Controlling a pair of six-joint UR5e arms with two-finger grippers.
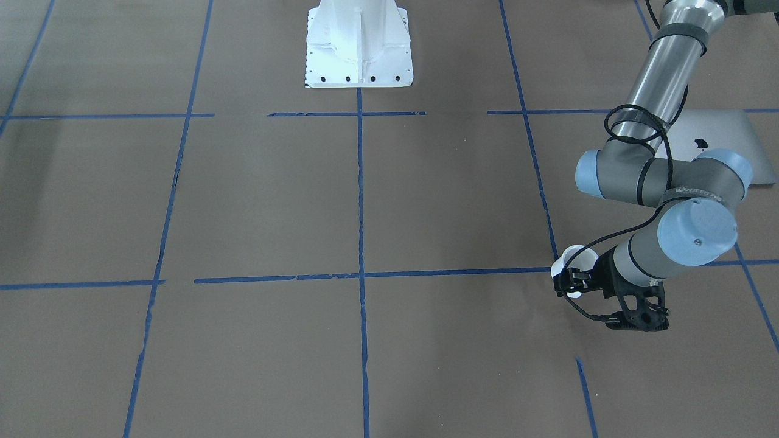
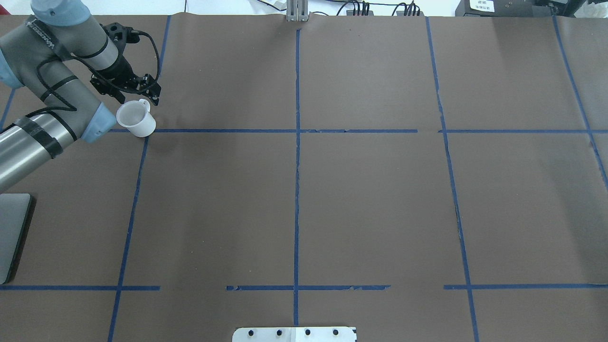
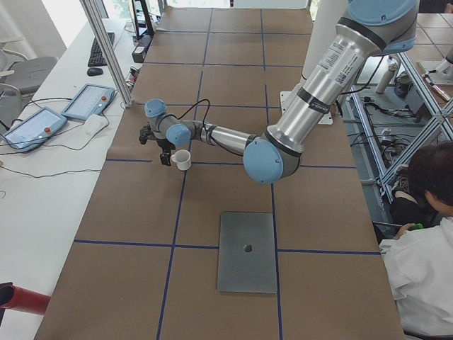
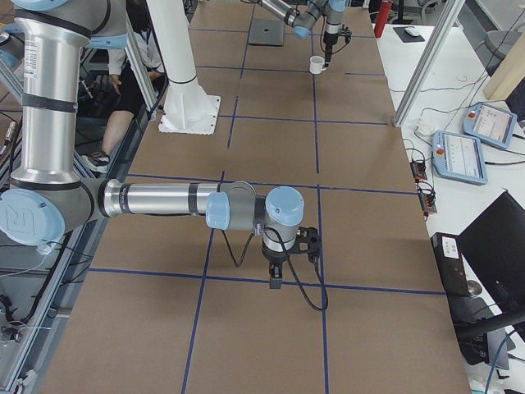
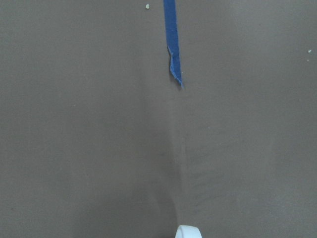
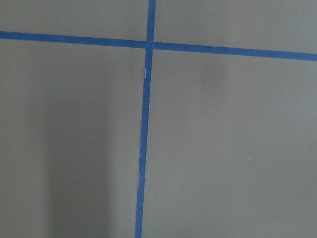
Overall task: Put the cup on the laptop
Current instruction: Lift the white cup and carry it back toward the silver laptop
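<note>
Laptop [image 3: 246, 251] lies well apart from cup [image 2: 136, 119] gripped by left tool [image 1: 567, 283]

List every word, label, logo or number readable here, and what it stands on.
Quoted texts: none can be read.
Apple logo, wordless: on the laptop lid.
Lettering on the left arm: too blurred to read.
White label on the dark box: too small to read.

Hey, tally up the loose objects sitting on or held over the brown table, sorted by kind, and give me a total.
Cup: 1
Laptop: 1
Total: 2
</note>
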